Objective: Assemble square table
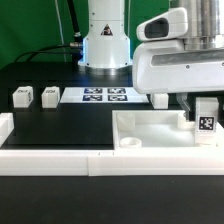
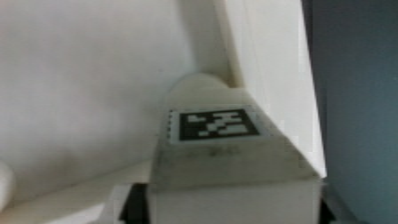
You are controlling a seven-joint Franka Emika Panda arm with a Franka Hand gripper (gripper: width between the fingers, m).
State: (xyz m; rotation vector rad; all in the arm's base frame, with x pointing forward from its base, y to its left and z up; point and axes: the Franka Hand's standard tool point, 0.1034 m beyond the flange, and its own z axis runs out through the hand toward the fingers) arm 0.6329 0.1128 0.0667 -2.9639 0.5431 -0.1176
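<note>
The square table's slab (image 1: 155, 130) lies at the exterior view's right, ribs up, against the front wall. A white leg block (image 1: 206, 118) with a black tag stands upright over the slab's right end. My gripper (image 1: 205, 108) comes down on it from above, fingers on its two sides. In the wrist view the leg block (image 2: 222, 150) fills the gap of the gripper (image 2: 228, 215), a dark finger (image 2: 139, 205) pressed to its side, with the slab (image 2: 89, 90) behind it. Two more leg blocks (image 1: 22, 96) (image 1: 50, 96) lie at the back left.
The marker board (image 1: 105, 96) lies flat in front of the arm's base (image 1: 105, 45). A long low white border wall (image 1: 50, 158) runs along the front of the black mat and turns up its left side (image 1: 5, 125).
</note>
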